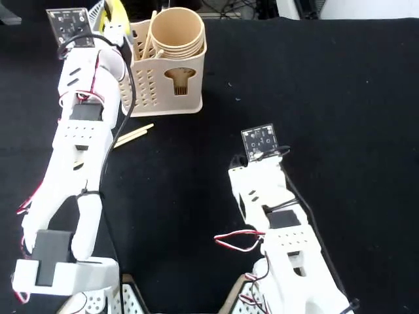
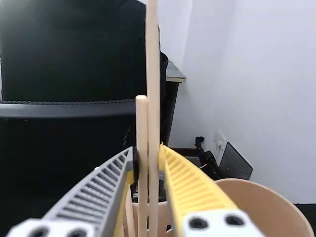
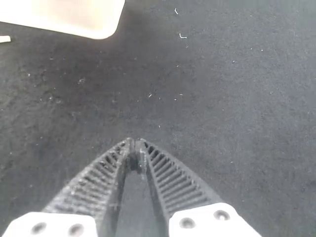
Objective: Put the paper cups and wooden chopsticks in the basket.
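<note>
The beige slotted basket (image 1: 167, 82) stands at the back of the black table, with stacked paper cups (image 1: 177, 33) in its larger compartment and chopsticks in the narrow one. My left gripper (image 2: 147, 150) is opening around two wooden chopsticks (image 2: 153, 74), upright just over the basket beside the cup rim (image 2: 261, 207). From above, this gripper (image 1: 118, 26) sits at the basket's left end. More wooden chopsticks (image 1: 134, 135) lie on the table beside the left arm. My right gripper (image 3: 134, 145) is shut and holds nothing, low over bare cloth.
A corner of the basket (image 3: 74, 15) and a chopstick tip (image 3: 4, 38) lie far ahead of the right gripper. The black cloth (image 1: 327, 98) stretches open to the right of the basket. The right arm (image 1: 275, 216) rests at the front middle.
</note>
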Tool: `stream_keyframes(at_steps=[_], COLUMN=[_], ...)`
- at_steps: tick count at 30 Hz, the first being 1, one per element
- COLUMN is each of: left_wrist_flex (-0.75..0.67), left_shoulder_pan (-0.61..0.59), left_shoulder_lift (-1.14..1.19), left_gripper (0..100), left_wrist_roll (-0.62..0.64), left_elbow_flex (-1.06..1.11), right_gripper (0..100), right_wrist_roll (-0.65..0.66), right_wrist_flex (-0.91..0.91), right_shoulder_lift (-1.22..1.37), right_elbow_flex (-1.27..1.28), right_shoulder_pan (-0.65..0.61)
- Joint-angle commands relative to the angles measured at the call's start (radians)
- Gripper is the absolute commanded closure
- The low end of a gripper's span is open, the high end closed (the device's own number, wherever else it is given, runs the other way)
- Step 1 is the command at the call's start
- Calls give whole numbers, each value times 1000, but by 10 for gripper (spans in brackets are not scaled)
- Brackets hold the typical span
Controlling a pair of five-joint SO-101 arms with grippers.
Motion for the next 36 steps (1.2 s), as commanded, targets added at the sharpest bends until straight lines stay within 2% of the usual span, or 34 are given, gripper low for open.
stream_keyframes(at_steps=[1, 14, 22, 25, 27, 33, 36], left_wrist_flex=[75, 445, 822, 957, 999, 997, 997], left_shoulder_pan=[-1, -1, -170, -274, -340, -573, -688], left_shoulder_lift=[-23, -331, -654, -747, -789, -815, -822], left_gripper=[848, 847, 844, 844, 844, 844, 844], left_wrist_roll=[2, 6, -2, -92, -186, -456, -542], left_elbow_flex=[-15, 25, 240, 367, 484, 803, 905], right_gripper=[981, 981, 980, 980, 980, 980, 980], right_wrist_roll=[-5, -5, -5, -5, -5, -5, 64], right_wrist_flex=[-21, -21, -17, -5, 51, 336, 486], right_shoulder_lift=[-13, -13, -15, -15, -16, -13, -13], right_elbow_flex=[-7, -5, -5, -8, -47, -312, -455], right_shoulder_pan=[12, 12, 12, 12, 3, -91, -172])
